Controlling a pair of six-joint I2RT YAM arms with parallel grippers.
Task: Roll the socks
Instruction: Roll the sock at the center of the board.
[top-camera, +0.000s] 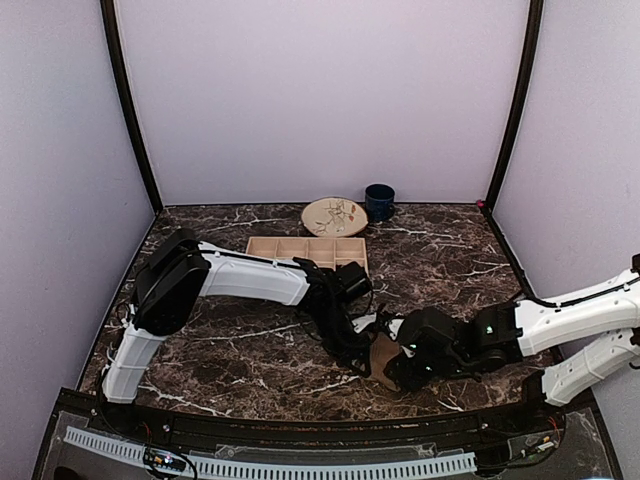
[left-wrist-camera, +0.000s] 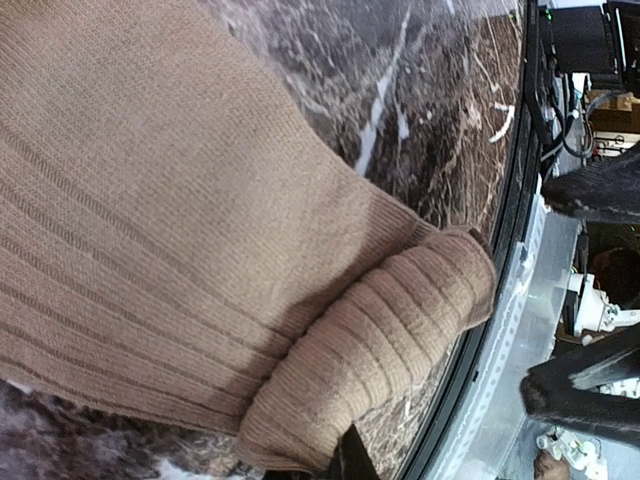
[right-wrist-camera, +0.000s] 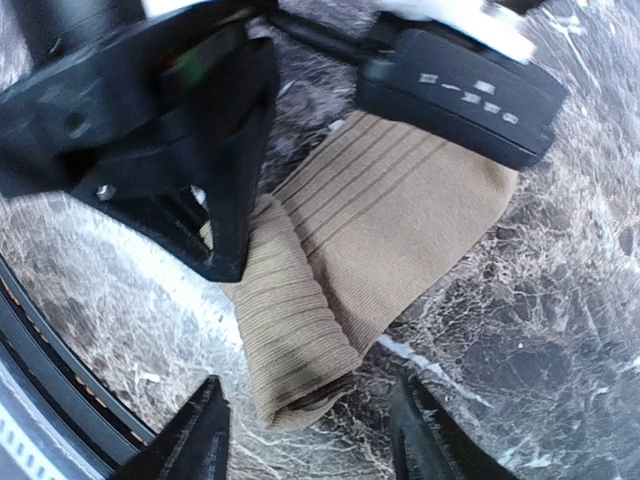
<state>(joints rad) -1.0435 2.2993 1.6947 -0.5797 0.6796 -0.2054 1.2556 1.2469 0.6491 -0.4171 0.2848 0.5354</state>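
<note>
Marble tabletop (top-camera: 230, 340), dark with white veins. From the left, the left gripper (right-wrist-camera: 225, 260) reaches in with its fingers pressed together. Its tip touches the rolled end of the tan sock (right-wrist-camera: 400, 200); whether it nips any fabric I cannot tell. The sock lies toward 6 o'clock on the tabletop, close to the near edge, flat except for that roll (right-wrist-camera: 290, 330). At the sock's 3 o'clock the right gripper (right-wrist-camera: 310, 390) stands spread, one finger on each side of the roll's end, neither touching it.
</note>
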